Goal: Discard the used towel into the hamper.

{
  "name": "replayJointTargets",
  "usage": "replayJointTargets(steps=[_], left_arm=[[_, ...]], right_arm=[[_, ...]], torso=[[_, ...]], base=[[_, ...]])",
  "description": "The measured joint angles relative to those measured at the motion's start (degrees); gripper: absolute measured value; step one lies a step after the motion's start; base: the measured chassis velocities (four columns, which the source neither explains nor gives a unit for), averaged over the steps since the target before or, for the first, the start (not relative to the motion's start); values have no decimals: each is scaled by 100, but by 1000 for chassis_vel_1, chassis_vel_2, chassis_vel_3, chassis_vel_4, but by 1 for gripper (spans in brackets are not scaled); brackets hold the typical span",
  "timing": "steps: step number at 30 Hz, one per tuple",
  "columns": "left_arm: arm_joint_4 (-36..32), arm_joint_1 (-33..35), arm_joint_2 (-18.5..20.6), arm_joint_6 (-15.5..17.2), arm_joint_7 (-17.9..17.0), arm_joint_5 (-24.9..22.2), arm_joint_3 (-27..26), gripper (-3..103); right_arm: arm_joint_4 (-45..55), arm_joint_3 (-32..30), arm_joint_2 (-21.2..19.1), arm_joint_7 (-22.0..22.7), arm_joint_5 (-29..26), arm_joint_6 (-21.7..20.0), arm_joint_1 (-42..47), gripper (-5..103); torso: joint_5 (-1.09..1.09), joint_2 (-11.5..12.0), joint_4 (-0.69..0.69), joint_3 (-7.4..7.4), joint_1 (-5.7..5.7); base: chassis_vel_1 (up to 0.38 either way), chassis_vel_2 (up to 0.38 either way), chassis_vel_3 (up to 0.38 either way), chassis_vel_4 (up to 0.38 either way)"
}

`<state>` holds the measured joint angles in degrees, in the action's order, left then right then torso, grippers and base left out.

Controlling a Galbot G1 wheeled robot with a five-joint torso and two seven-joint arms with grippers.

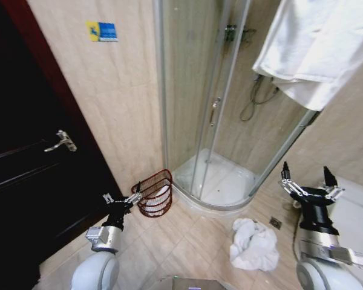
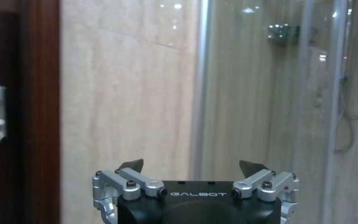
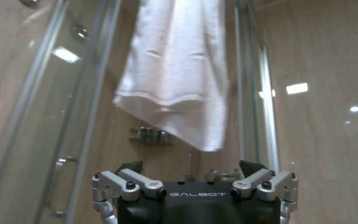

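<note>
A crumpled white towel [image 1: 254, 243] lies on the tiled floor in front of the shower. The hamper [image 1: 155, 193], a dark reddish wire basket with something white inside, stands by the wall to the left of the shower base. My left gripper [image 1: 121, 199] is held low, just left of the hamper, open and empty [image 2: 191, 166]. Over on the right, my right gripper [image 1: 308, 181] is raised, up and to the right of the floor towel, also open and empty [image 3: 191, 166]. Another white towel [image 1: 317, 42] [image 3: 173, 79] hangs over the shower's top rail.
A glass corner shower enclosure [image 1: 221, 175] fills the middle. A dark door with a silver handle [image 1: 60, 142] is on the left. A floor drain [image 1: 275, 223] sits beside the floor towel, and a white fixture [image 1: 357, 211] stands at the right edge.
</note>
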<state>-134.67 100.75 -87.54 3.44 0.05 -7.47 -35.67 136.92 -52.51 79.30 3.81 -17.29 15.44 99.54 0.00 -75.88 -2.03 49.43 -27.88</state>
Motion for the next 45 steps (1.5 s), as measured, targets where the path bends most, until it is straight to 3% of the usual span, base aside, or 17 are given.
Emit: replayJointTargets(steps=[11, 16, 18, 26, 34, 39, 41, 45], left_arm=[[0, -1, -1, 0, 2, 0, 1, 100], [0, 1, 0, 0, 1, 0, -1, 100], [0, 0, 2, 0, 1, 0, -2, 100], [-1, 0, 2, -1, 0, 0, -3, 100], [-1, 0, 0, -1, 0, 0, -1, 100], [-1, 0, 1, -1, 0, 0, -1, 100], [-1, 0, 1, -1, 0, 0, -1, 100], [-1, -1, 0, -1, 0, 0, -2, 100]], right_arm=[[-128, -38, -58, -226, -54, 279, -57, 100], [-158, -24, -66, -303, -154, 486, -156, 100], [-146, -117, -167, -303, -268, 501, -204, 100], [-72, -573, -632, -185, -750, 456, -425, 100], [42, -960, -1184, 103, -1200, 389, -741, 100], [-17, -1007, -1557, 726, -931, 875, -1081, 100], [-26, -1047, -1689, 1082, -693, 910, -1135, 100], [66, -1141, -1804, 1331, -669, 915, -1149, 100]], torso=[[4, 1, 3, 0, -2], [-1, 0, -4, -1, 0], [-3, -1, 2, -1, 2], [-1, 0, 0, -1, 1], [1, 0, 1, 0, -1], [-1, 0, -1, 0, -1], [2, 0, -1, 0, -1], [-1, 0, 0, 0, -1]], base=[[-238, -250, 241, 216], [-5, -52, 84, 25], [59, 23, -72, -24], [58, 54, -30, -9], [33, 43, 73, 69], [109, 102, 70, 87], [131, 112, 81, 99], [123, 111, 117, 110]])
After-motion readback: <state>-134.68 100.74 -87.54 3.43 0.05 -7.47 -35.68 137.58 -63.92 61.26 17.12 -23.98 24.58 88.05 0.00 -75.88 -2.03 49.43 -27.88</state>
